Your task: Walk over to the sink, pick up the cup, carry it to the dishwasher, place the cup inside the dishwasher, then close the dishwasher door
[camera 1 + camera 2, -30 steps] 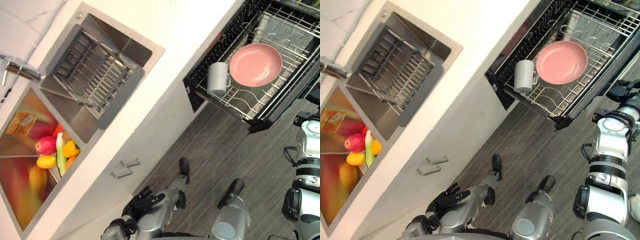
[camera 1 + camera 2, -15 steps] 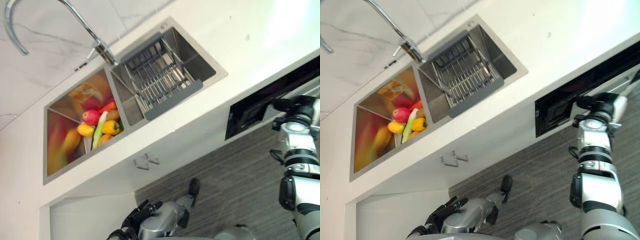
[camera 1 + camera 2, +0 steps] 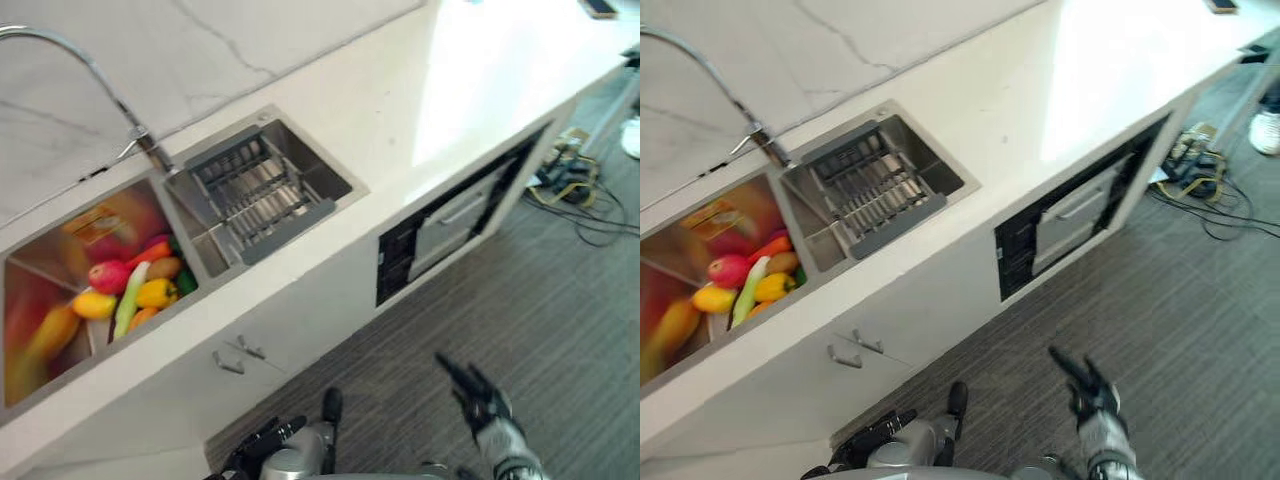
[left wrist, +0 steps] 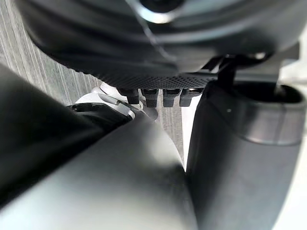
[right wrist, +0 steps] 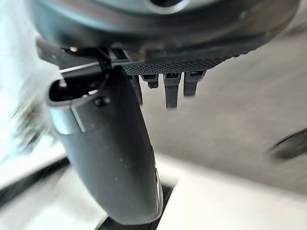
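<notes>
Steel, stone and grained floor in front of you.
You're looking at a brushed-metal sink [image 3: 330, 178] with a dull sheen, a polished chrome faucet [image 3: 70, 48] and a wire-metal rack [image 3: 255, 190] in a matt grey frame. The white counter [image 3: 420, 90] is smooth and glossy, the wall [image 3: 250, 40] looks like veined marble, and the grey floor [image 3: 540, 320] is matt and wood-grained.

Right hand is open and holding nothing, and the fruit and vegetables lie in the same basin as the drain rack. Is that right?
Not quite. The fruit and vegetables lie in the neighbouring basin, to the left of the one holding the drain rack, as the left eye view shows. The right hand is open and holding nothing.
</notes>
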